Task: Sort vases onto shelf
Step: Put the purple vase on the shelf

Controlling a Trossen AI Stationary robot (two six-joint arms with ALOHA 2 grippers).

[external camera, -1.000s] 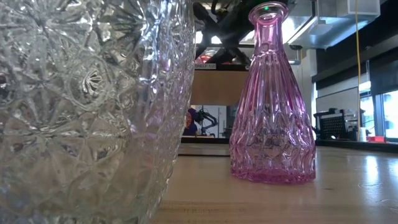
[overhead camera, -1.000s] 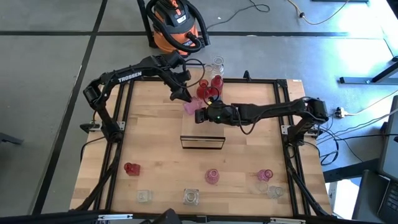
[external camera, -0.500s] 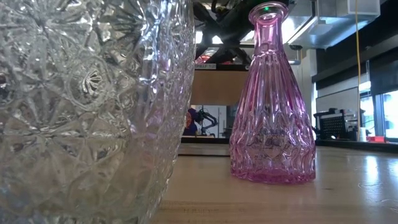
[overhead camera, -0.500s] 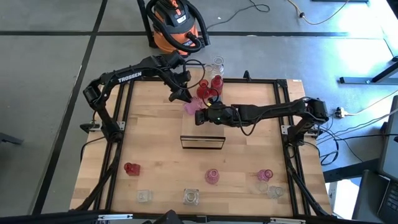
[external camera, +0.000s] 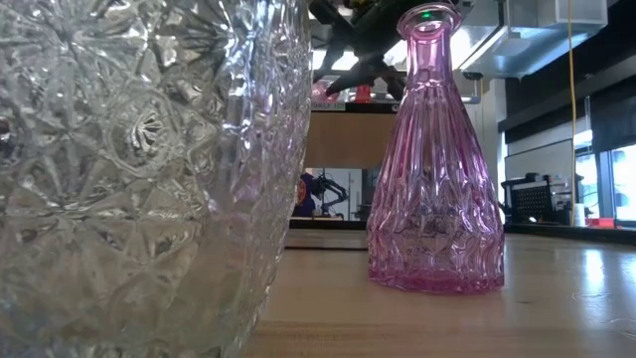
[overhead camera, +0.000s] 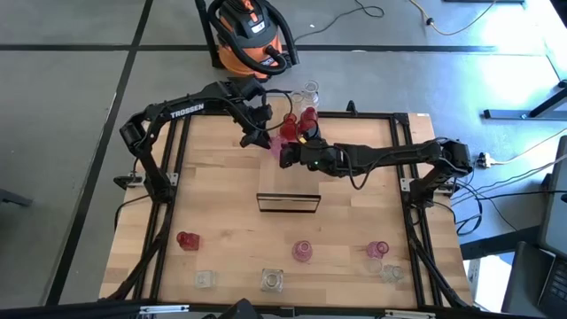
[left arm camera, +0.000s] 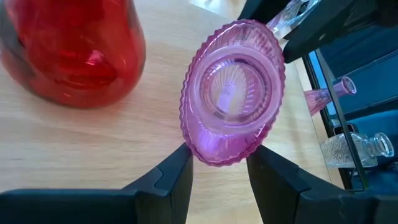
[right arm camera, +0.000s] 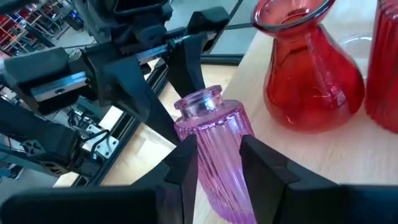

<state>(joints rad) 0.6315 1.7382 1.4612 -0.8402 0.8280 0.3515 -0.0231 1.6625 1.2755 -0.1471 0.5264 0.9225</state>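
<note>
A ribbed pink vase (overhead camera: 277,143) is held tilted above the far end of the shelf (overhead camera: 289,183). My left gripper (overhead camera: 264,139) is at its mouth end and my right gripper (overhead camera: 286,158) is on its body. In the left wrist view the vase (left arm camera: 231,90) shows end-on. In the right wrist view its mouth (right arm camera: 200,101) points away toward the left arm. Two red vases (overhead camera: 307,120) (overhead camera: 289,124) stand on their bases at the shelf's far end, just beyond the pink one. My left gripper (left arm camera: 217,155) has its two fingertips on opposite sides of the vase's ribbed wall (left arm camera: 199,149), at its widest outline. It comes slanting down from the table's far left. Only the fingertips reach the glass. My right gripper (right arm camera: 217,158) pinches the vase's ribbed body (right arm camera: 217,149) below the shoulder, one finger on each side. It comes nearly level from the table's right. The fingers lie along the vase. The vase is tilted, mouth up and away, above the shelf.
Near the front edge stand a red vase (overhead camera: 187,240), two pink ones (overhead camera: 302,252) (overhead camera: 377,250) and clear ones (overhead camera: 205,280) (overhead camera: 272,281) (overhead camera: 390,273). A clear vase (overhead camera: 310,91) stands at the shelf's far end. The low view is filled by a clear vase (external camera: 149,169) and a pink one (external camera: 434,169).
The right wrist has turned a little while the arms stayed nearly in place. The pink vase has turned between them, shifted slightly toward the far edge, and now shows above the shelf in the low view.
</note>
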